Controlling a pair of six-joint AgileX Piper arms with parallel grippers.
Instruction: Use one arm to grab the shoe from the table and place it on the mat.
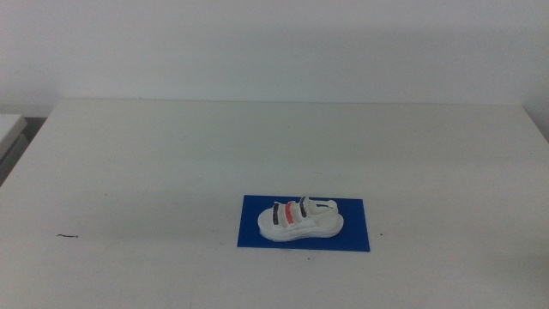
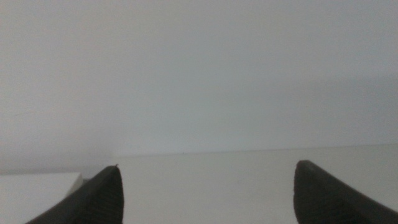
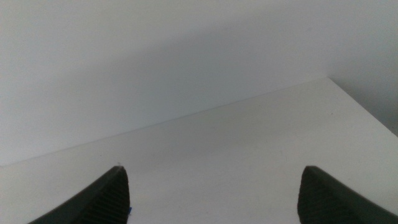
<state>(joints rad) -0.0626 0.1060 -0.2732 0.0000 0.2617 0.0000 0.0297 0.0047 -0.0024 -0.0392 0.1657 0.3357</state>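
Observation:
The white shoe [image 1: 300, 220] with dark and red straps lies on the deep blue mat [image 1: 352, 232] on the white table [image 1: 171, 163], near the front middle in the middle view. Neither arm shows in the middle view. My left gripper [image 2: 205, 193] has its jaws wide apart with nothing between them, facing the table's far edge and the wall. My right gripper [image 3: 214, 193] is likewise open and empty over bare tabletop; a sliver of blue shows beside one jaw. The shoe is out of both wrist views.
A small dark mark [image 1: 67, 235] lies on the table at the front left. A second white surface [image 1: 9, 129] stands beyond the table's left edge. A plain white wall rises behind the table.

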